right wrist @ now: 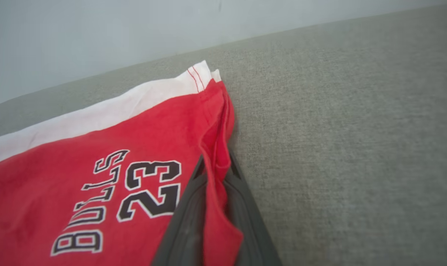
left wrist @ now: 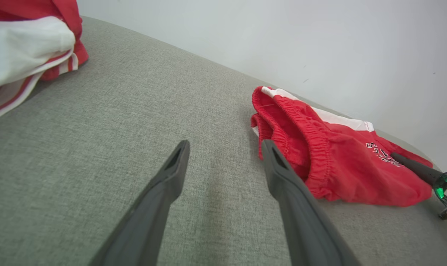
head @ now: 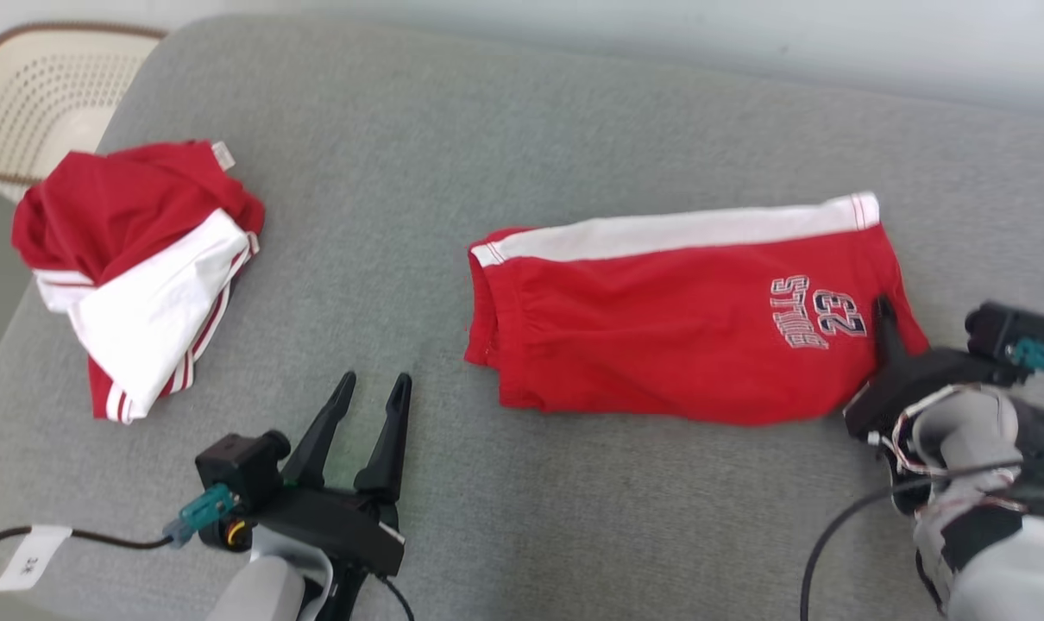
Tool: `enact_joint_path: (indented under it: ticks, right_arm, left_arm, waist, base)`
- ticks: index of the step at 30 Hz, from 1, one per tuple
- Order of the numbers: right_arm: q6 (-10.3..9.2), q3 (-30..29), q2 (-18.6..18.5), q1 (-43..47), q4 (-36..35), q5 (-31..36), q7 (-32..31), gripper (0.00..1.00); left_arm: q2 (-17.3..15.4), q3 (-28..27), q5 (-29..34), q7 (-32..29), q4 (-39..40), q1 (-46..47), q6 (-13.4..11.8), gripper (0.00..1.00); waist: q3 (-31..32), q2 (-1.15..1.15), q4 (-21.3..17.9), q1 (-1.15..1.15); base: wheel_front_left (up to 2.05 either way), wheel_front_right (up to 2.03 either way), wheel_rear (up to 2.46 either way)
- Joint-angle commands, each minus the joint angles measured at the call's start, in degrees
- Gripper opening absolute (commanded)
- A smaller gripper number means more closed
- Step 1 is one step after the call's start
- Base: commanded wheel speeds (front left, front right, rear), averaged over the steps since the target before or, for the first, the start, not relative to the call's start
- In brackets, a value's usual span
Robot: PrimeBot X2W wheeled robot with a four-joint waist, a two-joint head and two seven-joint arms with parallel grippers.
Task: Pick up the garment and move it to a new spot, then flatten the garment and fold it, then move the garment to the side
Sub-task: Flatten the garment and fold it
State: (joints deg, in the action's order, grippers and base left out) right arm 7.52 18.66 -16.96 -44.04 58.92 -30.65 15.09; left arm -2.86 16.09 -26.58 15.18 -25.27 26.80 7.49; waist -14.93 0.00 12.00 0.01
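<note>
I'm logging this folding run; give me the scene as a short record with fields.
surface: grey cushion
garment: red shorts, lying flat, BULLS 23 print facing up
right hand: shut on the shorts' edge beside the print
left hand: open, over bare cushion, apart from the shorts
other: crumpled red-and-white garment on the robot's left

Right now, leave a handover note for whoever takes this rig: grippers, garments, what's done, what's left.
Right gripper: shut on the hem edge of the red shorts.
Left gripper: open, over the grey cushion, clear of the shorts.
Shorts lie flat, apparently folded once lengthwise; a second red-and-white garment lies bunched at the left.
Left: finish the fold, move the shorts aside.
</note>
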Motion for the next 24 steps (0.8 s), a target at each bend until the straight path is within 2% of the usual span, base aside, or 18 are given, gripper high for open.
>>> enact_joint_path:
  ticks: [1,9,16,20,24]
  right_arm:
    - [-0.06,-0.7,-0.1,1.7,-0.8,-0.2,0.0,0.00]
    - [-0.06,-6.2,-0.5,10.3,-5.4,1.2,0.0,0.00]
    - [-0.06,-9.4,-0.9,13.9,-7.6,3.4,0.0,0.00]
    - [-0.06,-9.9,0.3,14.5,-12.8,5.7,0.0,0.00]
    - [-0.06,-7.6,1.5,15.3,-20.5,8.2,0.0,0.00]
  left_arm:
    - [-0.1,-0.3,0.1,0.0,-0.1,-1.4,0.0,1.00]
    - [-0.2,-2.0,0.7,0.0,-0.4,-4.0,0.0,1.00]
    - [-0.4,-2.4,1.0,0.0,-0.3,-5.6,0.0,1.00]
    - [-0.4,-2.2,1.1,0.0,-0.4,-6.4,0.0,1.00]
    - [-0.3,-2.5,0.5,0.0,-0.9,-7.3,0.0,1.00]
  waist:
    - [2.4,0.00,-2.2,-0.01]
    - [6.3,0.00,-6.3,-0.01]
    - [7.9,0.00,-8.0,-0.01]
    - [8.4,0.00,-8.2,-0.01]
    - [9.0,0.00,-8.0,-0.01]
  base:
    - [0.00,0.00,0.00]
    - [0.00,0.00,0.00]
    - [0.00,0.00,0.00]
    - [0.00,0.00,0.00]
    - [0.00,0.00,0.00]
